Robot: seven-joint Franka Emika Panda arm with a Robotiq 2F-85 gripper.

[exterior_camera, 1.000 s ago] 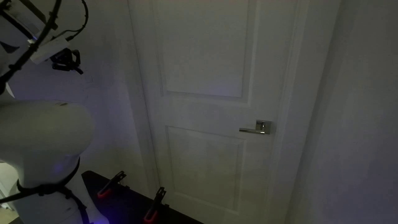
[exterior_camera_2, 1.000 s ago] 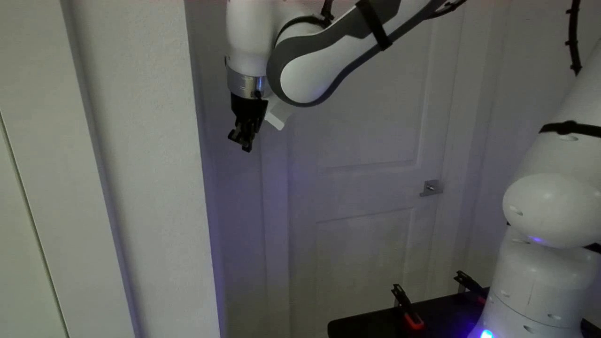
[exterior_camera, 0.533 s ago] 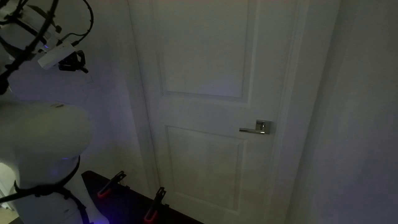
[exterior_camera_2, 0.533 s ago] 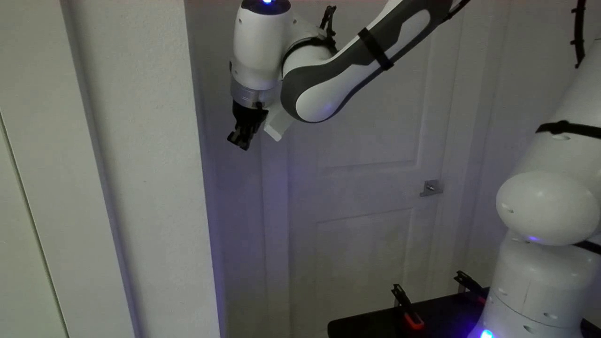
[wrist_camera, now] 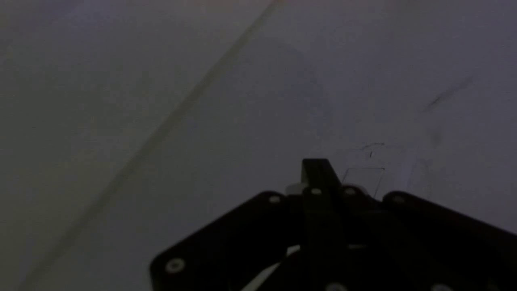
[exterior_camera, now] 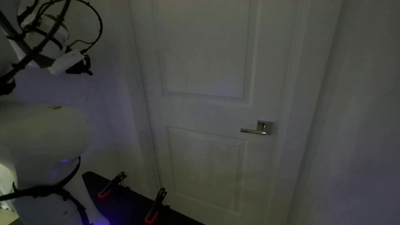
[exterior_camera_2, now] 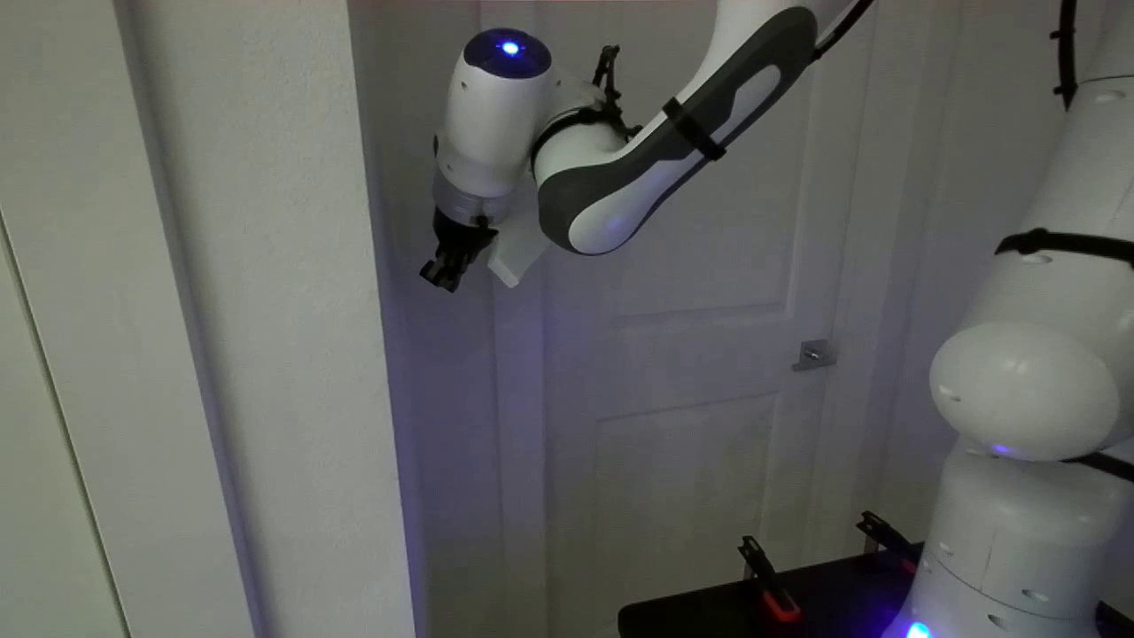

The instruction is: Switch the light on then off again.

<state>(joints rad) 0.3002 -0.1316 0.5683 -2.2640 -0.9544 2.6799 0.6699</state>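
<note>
White walls [exterior_camera: 353, 109] and a panelled door [exterior_camera: 206, 115] stand in dim light. In an exterior view your arm [exterior_camera_2: 673, 159] arches from right to left, wrist [exterior_camera_2: 496, 115] bent downward, its base [exterior_camera_2: 1010, 532] on a black table [exterior_camera_2: 691, 611]. Your gripper [exterior_camera_2: 440, 276] hangs left of the door, clenched, its fingers [wrist_camera: 317, 173] together. Your wrist view shows the switch plate [wrist_camera: 365, 178] faintly on a wall, partly behind the fingers; whether they touch, you cannot tell.
</note>
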